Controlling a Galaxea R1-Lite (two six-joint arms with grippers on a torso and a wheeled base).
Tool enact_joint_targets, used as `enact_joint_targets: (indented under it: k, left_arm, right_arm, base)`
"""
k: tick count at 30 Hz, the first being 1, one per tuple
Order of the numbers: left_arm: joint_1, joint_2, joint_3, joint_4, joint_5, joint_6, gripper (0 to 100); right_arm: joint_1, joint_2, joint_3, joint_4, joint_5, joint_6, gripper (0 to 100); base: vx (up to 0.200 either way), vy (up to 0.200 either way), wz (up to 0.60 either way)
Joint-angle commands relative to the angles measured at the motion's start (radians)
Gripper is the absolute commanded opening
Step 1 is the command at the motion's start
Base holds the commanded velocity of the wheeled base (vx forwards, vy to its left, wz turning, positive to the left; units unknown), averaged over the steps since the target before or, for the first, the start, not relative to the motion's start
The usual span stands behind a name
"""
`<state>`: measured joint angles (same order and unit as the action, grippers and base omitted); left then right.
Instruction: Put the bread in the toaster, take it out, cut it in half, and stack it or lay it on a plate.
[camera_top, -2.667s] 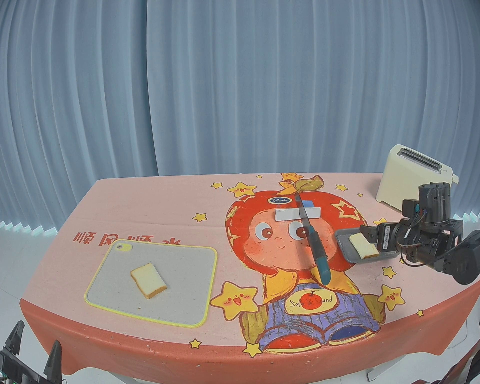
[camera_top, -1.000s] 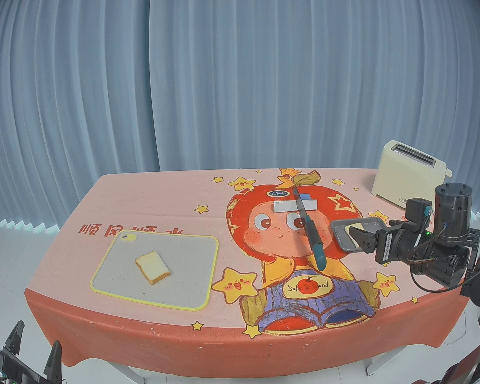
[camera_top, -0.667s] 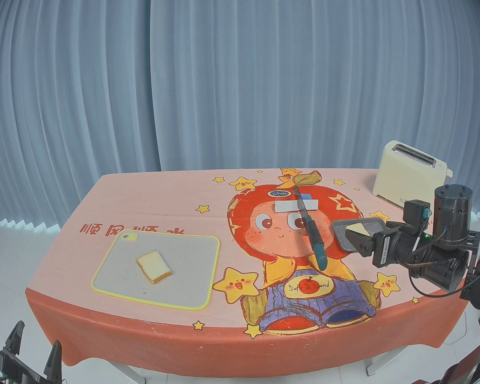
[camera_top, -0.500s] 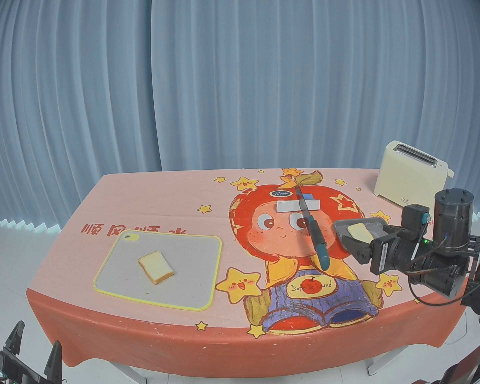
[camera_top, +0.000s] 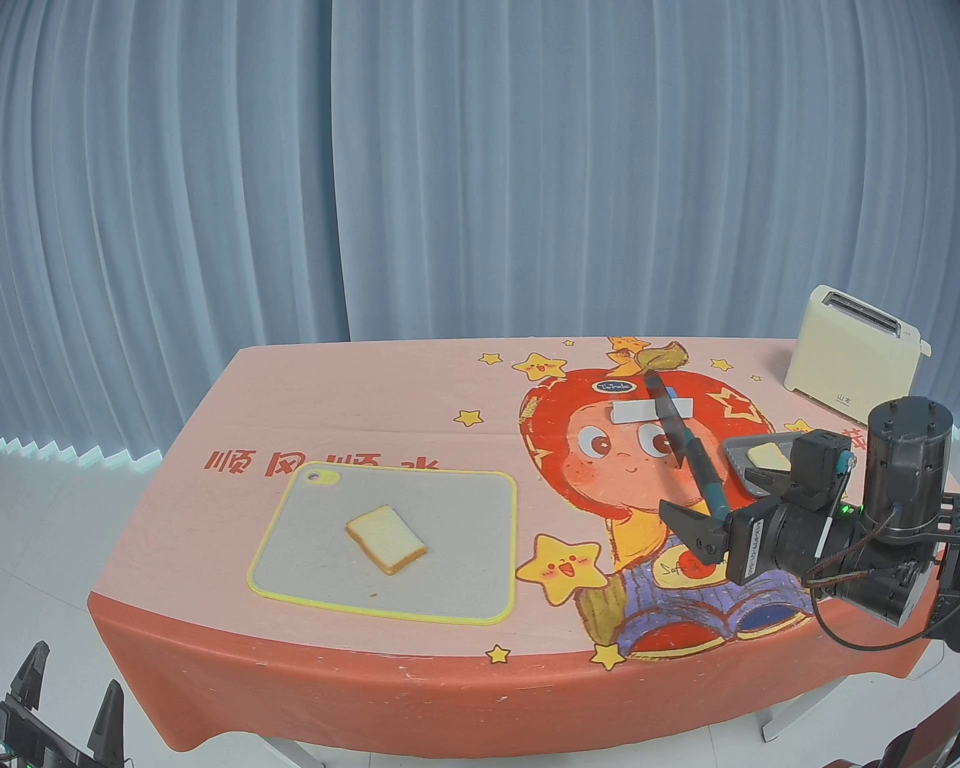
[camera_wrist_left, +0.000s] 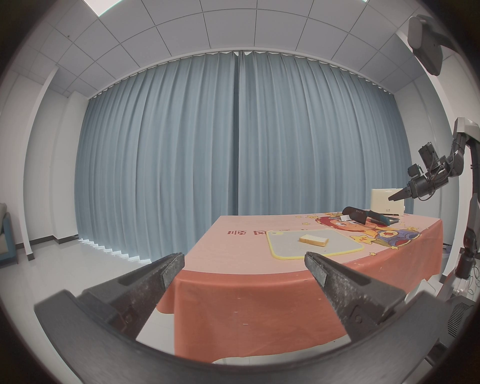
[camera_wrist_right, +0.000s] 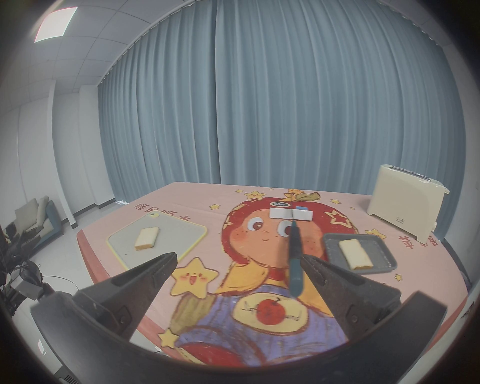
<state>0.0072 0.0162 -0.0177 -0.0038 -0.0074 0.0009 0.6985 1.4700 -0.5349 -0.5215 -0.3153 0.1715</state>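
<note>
**Desk:** What is laid out on the table (camera_top: 350, 400)?

**Caption:** One slice of bread (camera_top: 386, 538) is seen flat near the middle of the yellow-edged cutting board (camera_top: 300, 560), at the front left. A second piece of bread (camera_wrist_right: 355, 254) is held in a grey tray (camera_wrist_right: 382, 255) at the right. The toaster (camera_top: 858, 352) is stood at the far right corner. The knife (camera_top: 685, 445) is laid between board and tray, nearer the tray. Its blade is rested across a white strip (camera_top: 630, 411) and its teal handle is pointed toward the front edge.

**Desk:** And the grippers?

**Caption:** The right gripper (camera_wrist_right: 237, 260) is held above the front right of the table, close to the knife's handle. Its fingers are spread wide and nothing is gripped between them. The left gripper (camera_wrist_left: 243, 258) is seen low, off the table's front left corner. Its fingers are likewise spread wide and nothing is held.
</note>
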Motion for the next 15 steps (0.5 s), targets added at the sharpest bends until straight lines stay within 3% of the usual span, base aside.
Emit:
enact_joint_targets:
  k: [1, 5, 11, 15]
  left_arm:
    - [0.000, -0.016, 0.018, -0.001, 0.000, 0.001, 100]
    - [0.000, -0.016, 0.018, -0.001, 0.000, 0.001, 100]
    - [0.000, -0.016, 0.018, -0.001, 0.000, 0.001, 100]
    - [0.000, -0.016, 0.018, -0.001, 0.000, 0.001, 100]
  right_arm:
    - [0.009, 0.003, 0.003, 0.000, -0.001, 0.000, 100]
    - [0.050, 0.007, 0.006, 0.000, -0.001, 0.006, 100]
    - [0.055, 0.007, 0.013, 0.000, -0.001, 0.005, 100]
    - [0.055, 0.009, 0.015, 0.000, -0.001, 0.005, 100]
  base:
    - [0.000, 0.200, 0.00]
    - [0.000, 0.200, 0.00]
    - [0.000, 0.200, 0.00]
    - [0.000, 0.000, 0.00]
